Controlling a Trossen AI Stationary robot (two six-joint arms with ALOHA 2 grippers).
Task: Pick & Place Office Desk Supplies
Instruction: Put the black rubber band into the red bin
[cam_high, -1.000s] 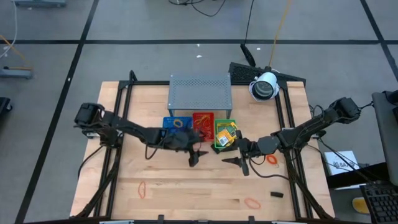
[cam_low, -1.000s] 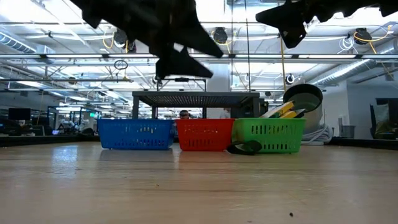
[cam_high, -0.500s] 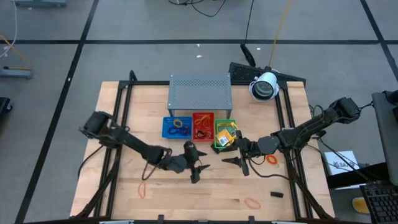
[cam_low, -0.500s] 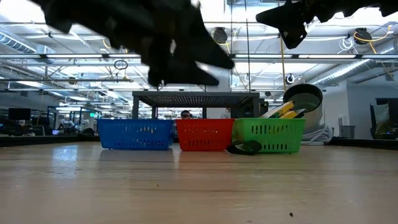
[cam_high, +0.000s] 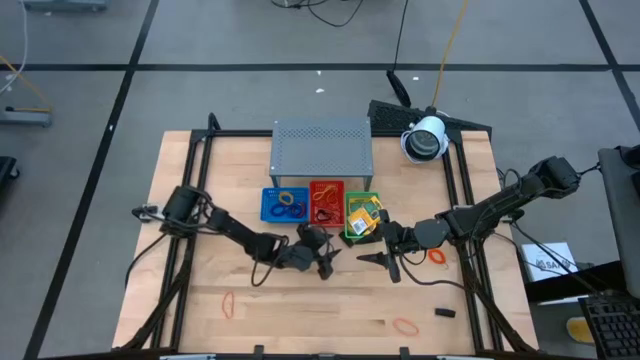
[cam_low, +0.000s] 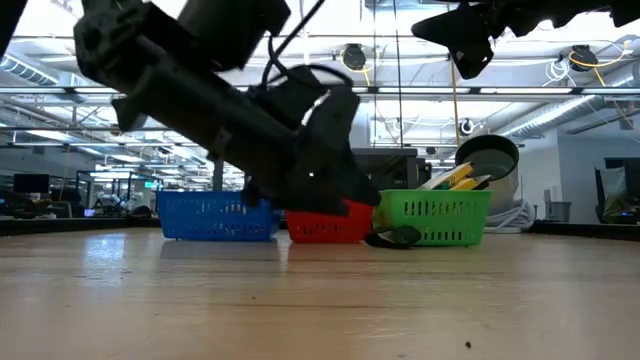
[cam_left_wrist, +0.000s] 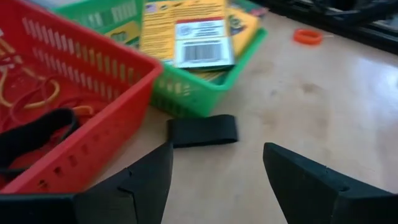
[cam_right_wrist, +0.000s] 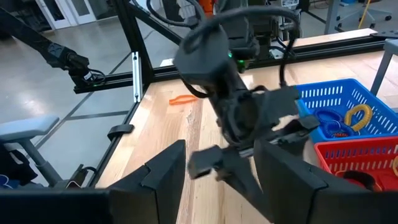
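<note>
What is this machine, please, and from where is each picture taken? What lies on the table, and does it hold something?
It is a robot with two dark arms at a wooden table. One camera looks down from above, one looks level across the table, and one sits on each wrist. The left gripper is low in front of the red tray, open and empty, pointing at a small black piece beside the green tray. The right gripper waits nearby, open and empty too. The green tray holds yellow-and-green packets; the blue tray holds rings. Rubber bands lie loose on the table. A grey shelf stands behind the trays.
</note>
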